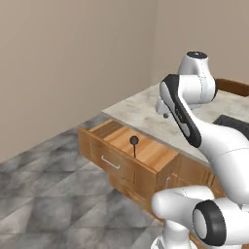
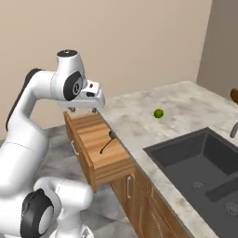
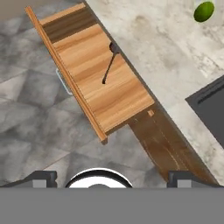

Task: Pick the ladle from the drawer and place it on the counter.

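The drawer [image 1: 146,153] [image 2: 95,135] [image 3: 87,65] stands pulled out from under the counter [image 1: 138,109] [image 2: 186,104] [image 3: 153,39]. Inside it lies the black ladle [image 1: 133,144] [image 2: 108,142] [image 3: 109,65]; its round bowl is close to the counter edge and its thin handle points toward the drawer front. My gripper [image 2: 83,110] [image 3: 113,179] hangs well above the drawer, looking down on it. The jaws are open and hold nothing. In the left base view the hand [image 1: 162,108] is partly hidden behind the arm.
A small green ball [image 2: 158,113] [image 3: 204,11] rests on the counter beyond the drawer. A dark sink basin [image 2: 200,162] [image 3: 212,109] is sunk into the counter to the right. Grey tiled floor [image 1: 48,194] lies in front of the cabinets.
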